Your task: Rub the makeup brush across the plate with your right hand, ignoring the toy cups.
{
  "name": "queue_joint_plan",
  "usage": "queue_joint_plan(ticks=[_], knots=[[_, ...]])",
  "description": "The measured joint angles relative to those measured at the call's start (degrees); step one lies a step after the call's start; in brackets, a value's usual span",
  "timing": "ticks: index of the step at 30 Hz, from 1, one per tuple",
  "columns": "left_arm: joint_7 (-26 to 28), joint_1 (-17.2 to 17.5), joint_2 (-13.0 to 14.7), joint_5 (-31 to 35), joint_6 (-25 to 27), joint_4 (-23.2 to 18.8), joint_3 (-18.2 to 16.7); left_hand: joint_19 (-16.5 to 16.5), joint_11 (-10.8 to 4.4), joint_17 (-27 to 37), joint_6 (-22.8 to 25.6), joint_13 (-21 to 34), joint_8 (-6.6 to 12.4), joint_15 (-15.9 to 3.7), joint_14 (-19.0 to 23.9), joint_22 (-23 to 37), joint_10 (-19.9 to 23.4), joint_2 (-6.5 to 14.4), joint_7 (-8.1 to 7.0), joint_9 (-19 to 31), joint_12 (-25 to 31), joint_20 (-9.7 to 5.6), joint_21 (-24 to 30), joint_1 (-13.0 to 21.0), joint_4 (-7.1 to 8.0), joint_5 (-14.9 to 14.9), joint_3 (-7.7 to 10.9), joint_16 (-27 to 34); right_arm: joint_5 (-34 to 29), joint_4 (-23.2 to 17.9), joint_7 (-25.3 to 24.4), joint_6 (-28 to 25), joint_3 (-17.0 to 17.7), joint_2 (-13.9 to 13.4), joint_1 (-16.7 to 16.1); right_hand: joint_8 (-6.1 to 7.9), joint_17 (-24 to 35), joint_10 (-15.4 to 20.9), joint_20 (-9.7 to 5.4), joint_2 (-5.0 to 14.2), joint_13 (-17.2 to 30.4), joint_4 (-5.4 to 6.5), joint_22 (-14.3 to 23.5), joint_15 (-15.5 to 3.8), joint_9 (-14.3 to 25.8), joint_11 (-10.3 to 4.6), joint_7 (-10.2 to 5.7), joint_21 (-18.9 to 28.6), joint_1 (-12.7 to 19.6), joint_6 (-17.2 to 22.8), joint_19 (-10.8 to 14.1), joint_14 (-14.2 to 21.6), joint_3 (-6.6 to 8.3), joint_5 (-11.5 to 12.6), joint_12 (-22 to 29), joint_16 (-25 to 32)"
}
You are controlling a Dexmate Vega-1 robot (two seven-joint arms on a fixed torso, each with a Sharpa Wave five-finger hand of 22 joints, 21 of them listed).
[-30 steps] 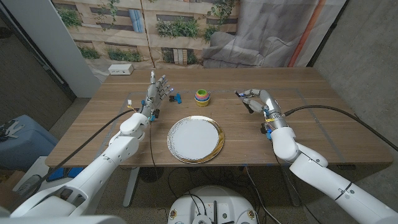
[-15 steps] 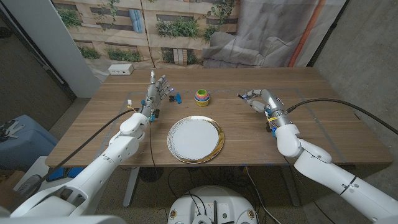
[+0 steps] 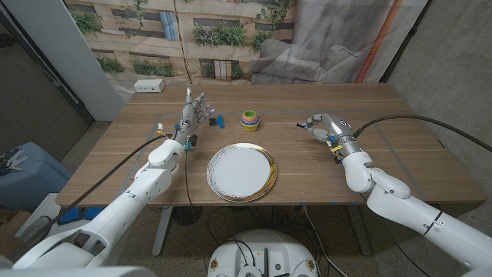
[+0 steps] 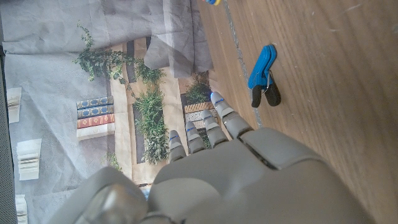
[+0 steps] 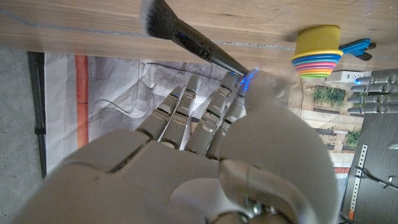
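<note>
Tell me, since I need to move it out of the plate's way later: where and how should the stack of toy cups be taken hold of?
Judging by its shape, grip the stack of toy cups around its side wall, fingers on opposite sides, coming down from above. It stands upright on the table, round and nested, apart from the plate and the blue clip, so the sides look free.

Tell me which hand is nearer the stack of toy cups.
Left. The left hand stands just beside the toy cups, with a blue clip between them; the right hand, holding the makeup brush, is farther off.
</note>
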Motion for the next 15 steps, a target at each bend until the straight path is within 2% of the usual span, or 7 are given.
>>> queue_joint_plan(ticks=[2,3,8,12,13,15], knots=[[0.0,0.0,0.0,0.0,0.0,0.0,0.0,0.0,0.0,0.0,0.0,0.0,0.0,0.0,0.0,0.0,0.0,0.0,0.0,0.0,0.0,0.0,0.0,0.0,0.0,0.0,0.0,0.0,-1.19,0.0,0.71,-0.49,0.0,0.0,0.0,-0.01,0.0,0.0,0.0,0.0,0.0,0.0,0.0,0.0,0.0,0.0,0.0,0.0,0.0,0.0,0.0,0.0,0.0,-0.05,0.0,0.0],[0.01,0.0,-0.01,0.0,0.0,0.0,0.0,0.0,0.0,0.0,0.0,0.0,0.0,0.0,0.0,0.0,0.0,0.0,0.0,0.0,0.0,0.0,0.0,0.0,0.0,0.0,0.0,0.0,-2.06,0.36,1.19,-0.84,-1.45,-0.84,0.99,-0.05,0.0,0.0,0.0,0.0,0.0,0.0,0.0,0.0,0.0,0.0,0.0,0.0,0.0,0.0,0.0,0.0,0.0,-0.05,0.0,0.0],[0.02,-0.01,-0.02,0.01,0.0,0.0,0.01,0.0,0.0,0.0,0.0,0.0,0.0,0.0,0.0,0.0,0.0,0.0,0.0,0.0,0.0,0.0,0.0,0.0,0.0,0.0,0.0,0.0,-4.96,0.92,2.8,-1.76,-3.39,-1.67,2.25,-0.06,0.0,0.0,0.0,0.0,-0.01,0.0,0.0,0.0,0.0,0.0,0.0,0.0,0.01,0.0,0.0,0.0,0.0,-0.06,0.0,0.0],[0.02,-0.01,-0.03,0.01,0.0,0.0,0.01,0.0,0.0,0.0,0.0,0.0,0.0,0.0,0.0,0.0,0.0,0.0,0.0,0.0,0.0,0.0,0.0,0.0,0.0,0.0,0.0,0.0,-7.3,0.92,3.96,-2.33,-3.39,-1.67,2.25,-0.08,0.0,0.0,0.0,-0.01,-0.01,-0.18,0.0,0.0,0.0,0.0,0.0,0.0,0.01,0.0,0.0,0.0,0.18,-0.07,0.0,0.0],[0.03,-0.02,-0.03,0.02,0.0,0.0,0.01,0.0,0.0,0.0,0.0,0.0,0.0,0.0,0.0,0.0,0.0,0.0,0.0,0.0,0.0,0.0,0.0,0.0,0.0,0.0,0.0,0.0,-7.81,1.5,4.25,-2.46,-4.88,-1.91,3.18,-0.08,-0.01,0.0,0.0,-0.01,-0.02,-0.25,0.0,0.0,0.0,0.0,0.0,0.0,0.01,0.0,0.0,0.0,0.25,-0.07,0.0,0.0],[0.03,-0.02,-0.03,0.02,0.0,0.0,0.01,0.0,0.0,0.0,0.0,0.0,0.0,0.0,0.0,0.0,0.0,0.0,0.0,0.0,0.0,0.0,0.0,0.0,0.0,0.0,0.0,0.0,-9.21,1.69,5.12,-2.93,-5.25,-1.91,3.43,-0.21,-0.01,0.0,0.0,-0.01,-0.02,-0.25,0.0,0.0,0.0,0.0,0.0,0.0,0.01,0.0,0.0,0.0,0.25,0.11,0.0,0.0]])
